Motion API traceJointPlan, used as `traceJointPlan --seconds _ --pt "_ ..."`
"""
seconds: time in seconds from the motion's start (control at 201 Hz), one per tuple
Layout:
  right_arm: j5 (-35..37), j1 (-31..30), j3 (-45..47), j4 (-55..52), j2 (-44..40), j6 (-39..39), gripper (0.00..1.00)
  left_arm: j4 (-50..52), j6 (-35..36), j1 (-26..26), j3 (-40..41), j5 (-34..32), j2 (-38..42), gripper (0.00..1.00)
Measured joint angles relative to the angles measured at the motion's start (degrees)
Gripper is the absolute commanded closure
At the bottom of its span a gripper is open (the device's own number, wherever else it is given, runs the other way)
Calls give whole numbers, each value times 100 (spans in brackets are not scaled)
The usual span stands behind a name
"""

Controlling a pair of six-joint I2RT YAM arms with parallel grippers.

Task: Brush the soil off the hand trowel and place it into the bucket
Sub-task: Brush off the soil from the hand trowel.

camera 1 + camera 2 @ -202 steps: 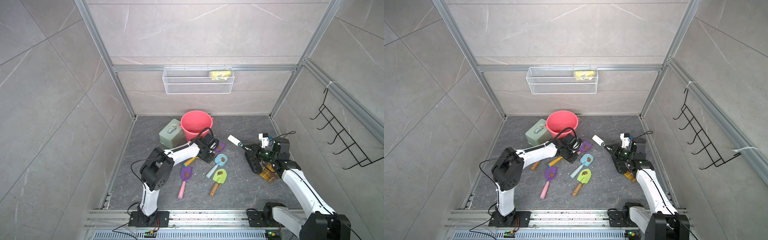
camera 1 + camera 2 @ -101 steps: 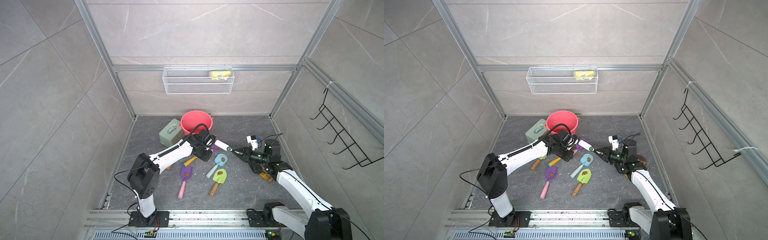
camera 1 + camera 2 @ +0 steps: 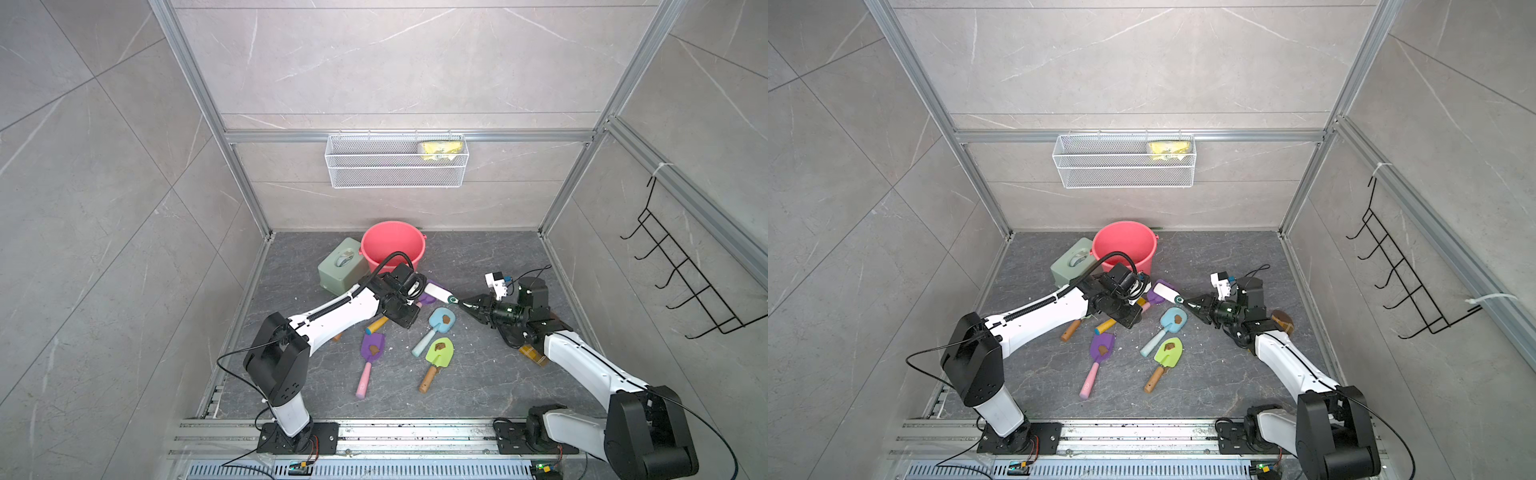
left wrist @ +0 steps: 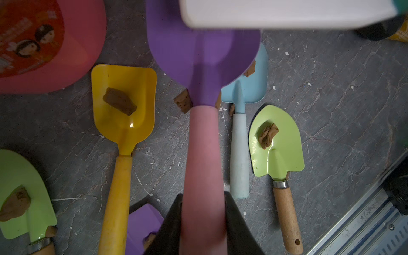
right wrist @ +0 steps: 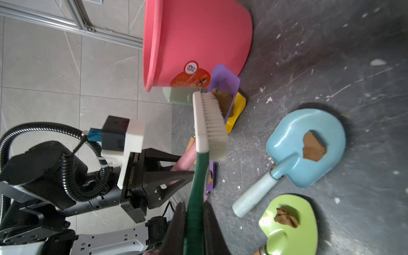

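Purple trowel [image 3: 1151, 297] mid-frame in a top view, pink handle clamped in left gripper [image 4: 203, 198]. Right gripper [image 5: 194, 205] pinched on green-handled brush [image 5: 209, 123], bristles touching soil [image 5: 224, 101] on blade. Bucket [image 3: 390, 241] just above, centre frame.

The dark grey, stone-veined worktop [image 3: 478, 257] carries a coral-pink bucket [image 3: 392, 253] at the back, with a sage-green tissue box [image 3: 340, 270] just beside it. Nearer the front lie a blue trowel [image 3: 436, 325], a lime-green trowel [image 3: 435, 358] and a purple trowel [image 3: 367, 359], each bearing a soil lump [image 3: 446, 319]. A yellow trowel [image 4: 141, 92] lies near the bucket. White specks dot the surface.
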State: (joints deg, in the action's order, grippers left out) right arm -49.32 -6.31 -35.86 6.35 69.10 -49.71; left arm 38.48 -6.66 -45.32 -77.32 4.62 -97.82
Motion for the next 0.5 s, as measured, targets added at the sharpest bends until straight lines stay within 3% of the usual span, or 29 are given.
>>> traceJointPlan --seconds 0.229,0.498 --pt "7 35 -22 39 -109 -63 100 -37 0 -2 0 7 7 100" --pt "33 -387 66 448 28 -264 100 -44 -2 -2 0 48 9 100"
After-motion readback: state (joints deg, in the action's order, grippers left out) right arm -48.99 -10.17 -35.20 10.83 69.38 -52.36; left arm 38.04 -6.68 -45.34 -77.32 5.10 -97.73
